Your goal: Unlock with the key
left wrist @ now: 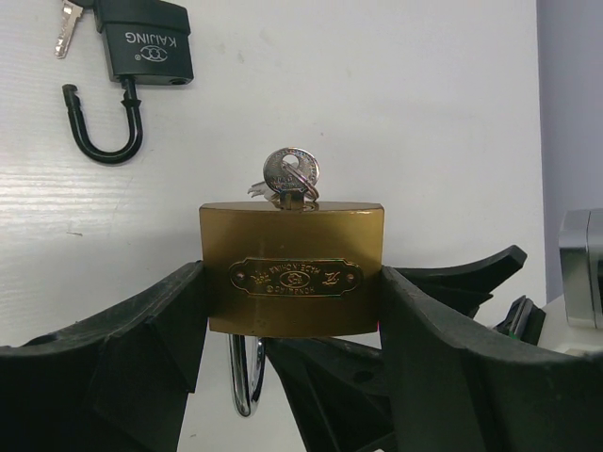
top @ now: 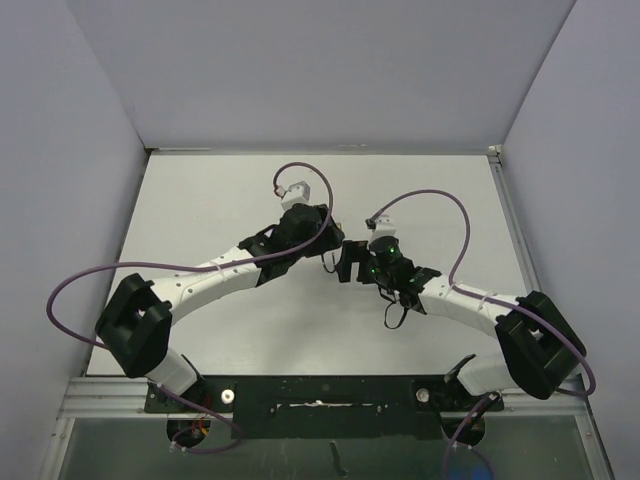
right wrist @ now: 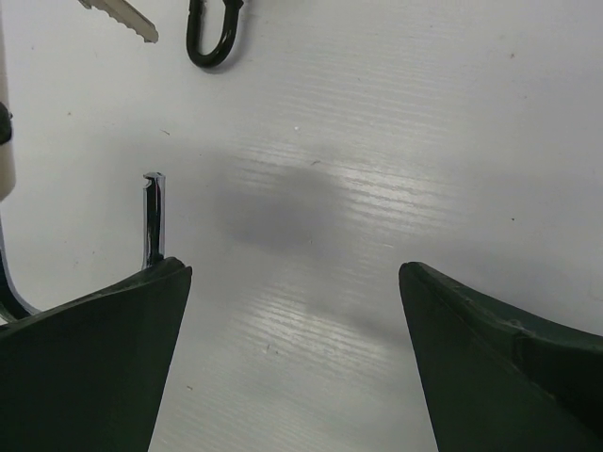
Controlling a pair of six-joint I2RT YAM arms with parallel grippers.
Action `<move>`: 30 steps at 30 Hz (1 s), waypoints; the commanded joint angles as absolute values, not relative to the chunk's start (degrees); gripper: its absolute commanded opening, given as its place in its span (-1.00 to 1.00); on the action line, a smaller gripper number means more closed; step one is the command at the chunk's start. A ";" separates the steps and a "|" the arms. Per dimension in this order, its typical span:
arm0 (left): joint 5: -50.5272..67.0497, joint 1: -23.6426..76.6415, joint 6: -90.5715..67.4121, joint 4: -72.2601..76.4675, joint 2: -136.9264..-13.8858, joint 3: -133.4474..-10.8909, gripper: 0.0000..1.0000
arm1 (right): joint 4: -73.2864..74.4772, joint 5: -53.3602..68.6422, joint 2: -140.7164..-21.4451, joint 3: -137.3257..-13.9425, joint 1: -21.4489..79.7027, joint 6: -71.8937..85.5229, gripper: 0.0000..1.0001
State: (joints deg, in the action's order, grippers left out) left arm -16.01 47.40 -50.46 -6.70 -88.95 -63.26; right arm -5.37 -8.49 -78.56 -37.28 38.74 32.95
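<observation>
My left gripper [left wrist: 292, 275] is shut on a brass padlock [left wrist: 292, 245], one finger on each side of its body. A silver key [left wrist: 290, 174] sticks in the keyhole on the far end of the padlock. The chrome shackle [left wrist: 245, 377] hangs from its near end, seen edge-on. In the right wrist view my right gripper [right wrist: 294, 270] stands wide open over bare table with nothing between its fingers. A free chrome shackle tip [right wrist: 154, 217] rises just beyond its left finger. From above, the two grippers face each other at mid-table, left gripper [top: 322, 250] and right gripper [top: 348, 262].
A black padlock [left wrist: 146, 42] lies on the white table [left wrist: 424, 113] beyond the brass one, its black shackle [left wrist: 108, 122] swung open and its own key [left wrist: 66, 24] beside it. Grey walls [top: 320, 70] enclose the table on three sides.
</observation>
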 commanded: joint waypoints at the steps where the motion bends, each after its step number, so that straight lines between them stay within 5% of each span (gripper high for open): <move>1: -14.11 48.16 -55.71 6.34 -87.17 -65.38 -1.00 | -11.24 -7.77 -78.42 -39.07 40.62 33.34 0.96; 18: -26.73 39.54 -45.44 -1.26 -81.96 -60.08 -1.00 | -6.22 -10.62 -64.48 -33.80 35.71 35.07 0.96; 30: -28.24 28.61 -28.05 -14.33 -94.50 -68.81 -1.00 | -4.66 -6.52 -60.63 -33.20 32.61 34.19 0.96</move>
